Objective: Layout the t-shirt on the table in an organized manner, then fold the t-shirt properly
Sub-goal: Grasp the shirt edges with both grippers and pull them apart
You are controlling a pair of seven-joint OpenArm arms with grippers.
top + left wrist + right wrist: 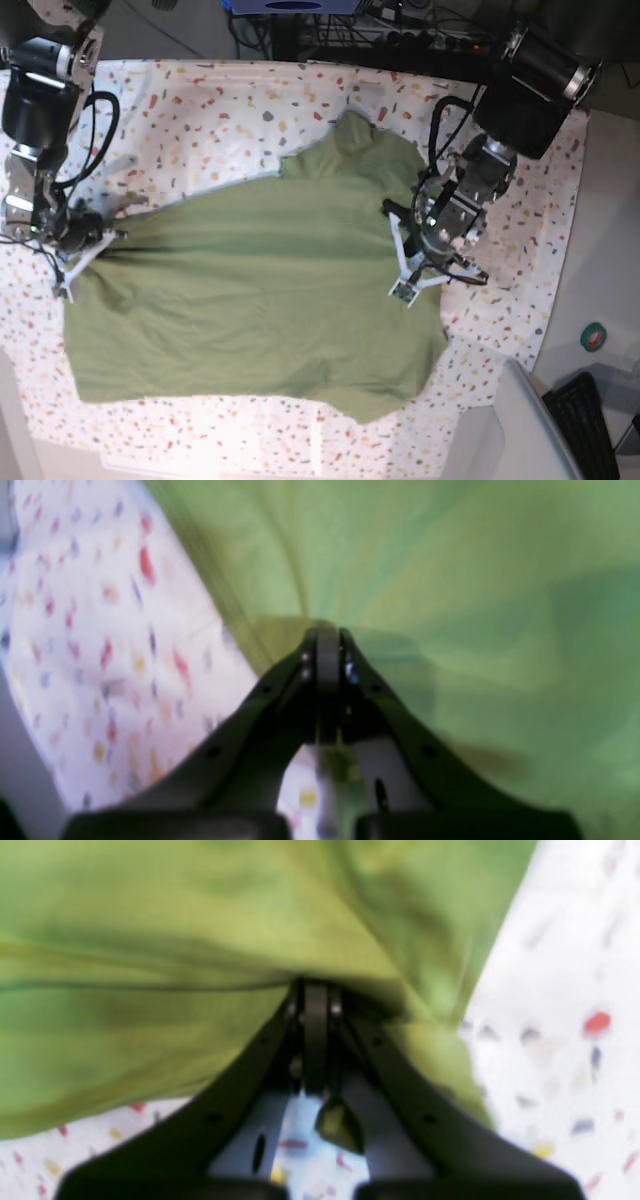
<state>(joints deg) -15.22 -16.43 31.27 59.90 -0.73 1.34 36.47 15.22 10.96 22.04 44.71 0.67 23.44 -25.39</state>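
The olive-green t-shirt [250,280] lies spread and wrinkled across the speckled table [200,110], with one lobe [355,135] pointing to the far side. My left gripper [402,288] is on the shirt's right part and is shut on a pinch of its fabric. In the left wrist view the gripper [327,627] bites the shirt [450,580] beside bare table [100,630]. My right gripper [67,285] is shut on the shirt's left edge. In the right wrist view the gripper [315,985] holds the shirt [150,965], with table [560,990] to the right.
A black keyboard [600,410] and a green tape roll [594,337] lie off the table at the lower right, next to a grey box [510,430]. Cables and equipment [400,30] run along the far edge.
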